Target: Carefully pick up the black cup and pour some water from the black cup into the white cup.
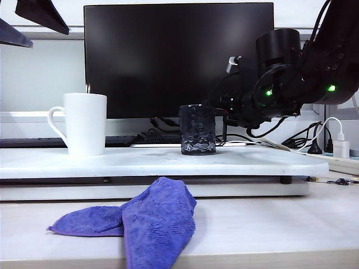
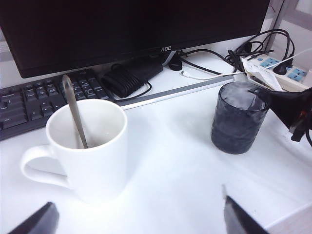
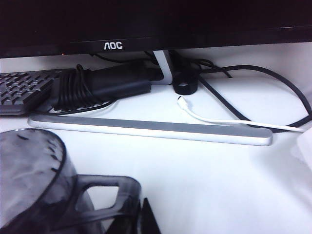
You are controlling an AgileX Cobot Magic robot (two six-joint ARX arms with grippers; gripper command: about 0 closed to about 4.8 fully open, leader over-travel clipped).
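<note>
I see the black cup [image 1: 197, 130] standing upright mid-worktop [image 1: 269, 162], well apart from the white cup [image 1: 85, 124], which has a spoon [image 2: 74, 109] in it. My right tool [image 3: 141, 214] sits just beside the black cup with its jaws closed, gripping the cup's handle. My left tool [image 2: 136, 217] hovers near the white cup, jaws wide and empty

a white board [image 1: 252, 162] lies raised on the pale bench [image 1: 269, 224]. on the board stand the white cup [image 1: 85, 124], toward its left end with a spoon [image 2: 74, 110] inside, and the black cup [image 1: 197, 129] near the middle, well apart. a crumpled purple cloth [image 1: 151, 218] lies on the bench in front of the board.
</note>
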